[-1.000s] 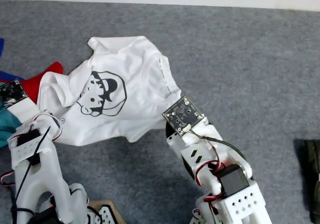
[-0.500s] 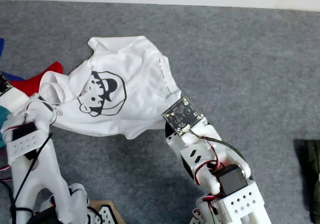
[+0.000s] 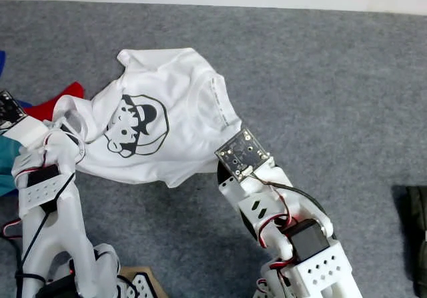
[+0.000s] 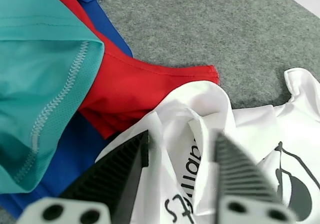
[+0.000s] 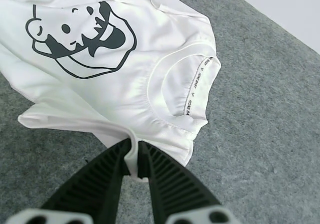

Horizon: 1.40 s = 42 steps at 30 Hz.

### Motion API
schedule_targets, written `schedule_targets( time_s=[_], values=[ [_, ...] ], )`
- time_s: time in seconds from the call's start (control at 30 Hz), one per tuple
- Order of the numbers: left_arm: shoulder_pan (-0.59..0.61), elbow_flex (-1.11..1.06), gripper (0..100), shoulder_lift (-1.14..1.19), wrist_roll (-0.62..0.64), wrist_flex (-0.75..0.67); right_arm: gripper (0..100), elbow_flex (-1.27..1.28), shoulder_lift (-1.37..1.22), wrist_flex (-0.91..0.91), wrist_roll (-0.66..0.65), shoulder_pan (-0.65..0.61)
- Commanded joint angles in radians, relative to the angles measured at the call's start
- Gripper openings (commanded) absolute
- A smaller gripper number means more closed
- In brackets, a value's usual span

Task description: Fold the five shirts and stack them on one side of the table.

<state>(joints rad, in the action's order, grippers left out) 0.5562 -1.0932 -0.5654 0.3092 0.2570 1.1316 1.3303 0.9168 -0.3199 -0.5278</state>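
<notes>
A white shirt (image 3: 167, 111) with a black cartoon face printed on it lies spread but rumpled in the upper left part of the high view, on a grey, felt-like surface (image 3: 333, 78). Its collar points toward the middle of the frame and one sleeve sticks up near the top. At the left edge of that view, a red shirt (image 3: 57, 101) shows from beneath the white shirt's left side. The left wrist view shows it lying on a blue shirt (image 4: 65, 149), with a teal shirt (image 4: 40, 73) overlapping both. The left hand (image 4: 182, 159) sits at the white shirt's left edge, beside the red shirt. Its two ribbed black fingers (image 4: 125, 169) are spread apart, and a bunched fold of white cloth with printed lettering rises into the gap between them. The right hand (image 5: 134, 159) is at the shirt's lower right edge, just below the collar. Its fingers are pressed together on a small pinch of the white hem, which stands up between them off the grey surface. In the high view both white arms come in from the bottom of the frame, one on each side of the shirt. A dark object (image 3: 417, 231) lies at the far right edge, well apart from the shirts; what it is cannot be told.
</notes>
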Motion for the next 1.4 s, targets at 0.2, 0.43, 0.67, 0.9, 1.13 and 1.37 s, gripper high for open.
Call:
schedule_targets(
  time_s=[0.2, 0.43, 0.67, 0.9, 1.13, 1.37],
  values=[
    [0.081, 0.012, 44, -0.015, 0.005, -0.017, 0.8, 0.028, 0.015, -0.019, 0.011, -0.012],
    [0.209, -0.001, 44, -0.179, 0.009, 0.063, 0.8, 0.028, 0.015, -0.021, 0.009, -0.013],
    [0.168, -0.041, 44, -0.492, 0.008, 0.377, 0.8, 0.028, 0.015, -0.021, 0.011, -0.013],
    [0.151, -0.328, 44, -0.616, 0.0, 0.394, 0.8, 0.028, 0.015, -0.021, 0.012, -0.013],
    [0.134, -0.28, 44, -0.499, -0.083, 0.488, 0.8, 0.028, 0.015, -0.021, 0.014, -0.013],
    [0.133, -0.012, 44, -0.108, -0.08, 0.555, 0.8, 0.028, 0.016, -0.021, 0.014, -0.013]
  ],
)
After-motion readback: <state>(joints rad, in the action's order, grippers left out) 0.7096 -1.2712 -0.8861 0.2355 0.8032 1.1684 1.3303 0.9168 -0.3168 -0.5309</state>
